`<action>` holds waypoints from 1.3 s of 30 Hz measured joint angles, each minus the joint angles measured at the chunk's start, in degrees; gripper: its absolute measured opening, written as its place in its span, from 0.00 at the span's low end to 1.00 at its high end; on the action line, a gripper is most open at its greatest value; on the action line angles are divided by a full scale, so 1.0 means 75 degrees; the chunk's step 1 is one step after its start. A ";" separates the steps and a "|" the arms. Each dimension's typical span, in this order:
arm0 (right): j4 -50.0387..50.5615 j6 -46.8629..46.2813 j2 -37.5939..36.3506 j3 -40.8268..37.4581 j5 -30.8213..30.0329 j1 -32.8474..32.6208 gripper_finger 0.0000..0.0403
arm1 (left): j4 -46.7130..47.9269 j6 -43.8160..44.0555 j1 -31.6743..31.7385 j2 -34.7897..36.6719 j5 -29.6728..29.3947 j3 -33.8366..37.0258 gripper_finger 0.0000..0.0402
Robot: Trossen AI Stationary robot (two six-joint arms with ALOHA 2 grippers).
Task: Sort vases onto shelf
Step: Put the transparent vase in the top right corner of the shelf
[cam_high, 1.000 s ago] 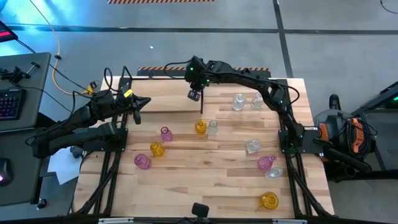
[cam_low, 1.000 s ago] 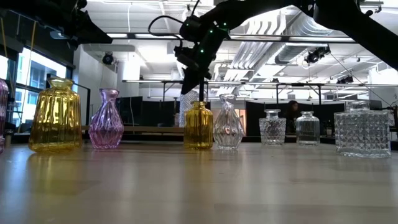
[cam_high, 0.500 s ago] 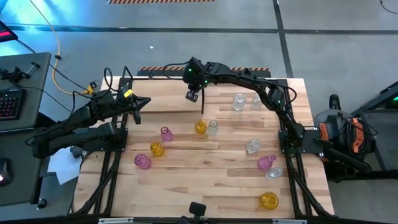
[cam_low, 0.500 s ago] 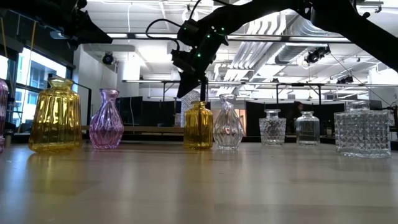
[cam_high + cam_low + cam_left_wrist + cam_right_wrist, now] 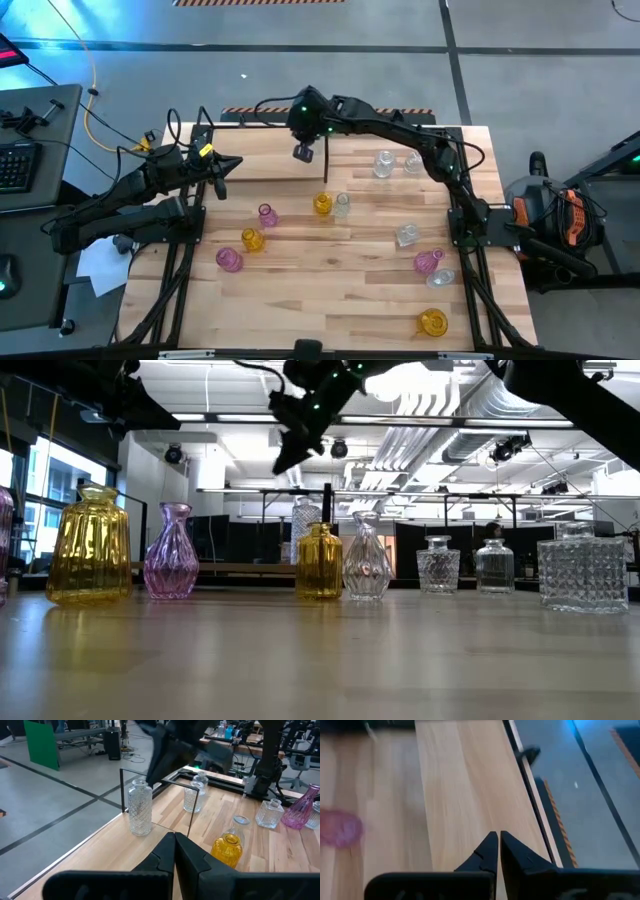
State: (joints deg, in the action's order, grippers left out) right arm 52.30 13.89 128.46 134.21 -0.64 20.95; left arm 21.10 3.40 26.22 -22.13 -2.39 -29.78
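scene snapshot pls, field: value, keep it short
left gripper: shut, empty, over table's left edge
right gripper: shut, empty, raised above the shelf
clear vase on shelf: upright, beside the divider
vases on table: amber, clear, pink among them, all upright
held: nothing

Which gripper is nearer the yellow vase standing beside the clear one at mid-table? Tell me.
Right. The right gripper, shut and empty, hangs above the shelf, just beyond the yellow vase. The left gripper, also shut, waits farther off at the shelf's left end.
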 joint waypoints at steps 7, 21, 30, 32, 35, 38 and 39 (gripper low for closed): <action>0.1613 -0.0325 -0.0040 0.0064 -0.1473 0.0237 0.00 | 0.0003 -0.0001 -0.0003 -0.0012 -0.0003 0.0000 0.00; 0.1277 -0.0385 -0.0016 0.0064 -0.1223 0.0708 0.00 | 0.0003 0.0000 -0.0003 -0.0064 0.0000 0.0000 0.00; 0.1204 -0.0387 -0.0013 0.0064 -0.0683 0.0708 0.00 | 0.0003 0.0000 -0.0003 -0.0064 0.0000 0.0000 0.00; 0.1160 -0.0387 -0.0013 0.0064 -0.0647 0.0708 0.00 | 0.0003 0.0001 -0.0003 -0.0064 0.0000 0.0000 0.00; 0.1069 -0.0387 -0.0013 0.0064 -0.0604 0.0711 0.00 | 0.0003 0.0003 -0.0003 -0.0064 0.0000 0.0000 0.00; 0.0991 -0.0387 -0.0010 0.0064 -0.0418 0.0719 0.00 | 0.0003 0.0058 -0.0003 -0.0064 0.0000 0.0000 0.00; 0.0978 -0.0387 -0.0010 0.0064 -0.0361 0.0723 0.00 | 0.0003 0.0061 -0.0003 -0.0064 0.0000 0.0000 0.00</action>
State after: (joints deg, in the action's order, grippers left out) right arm 59.63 10.98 128.38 134.69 -3.34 26.37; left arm 21.12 3.86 26.20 -22.61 -2.39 -29.78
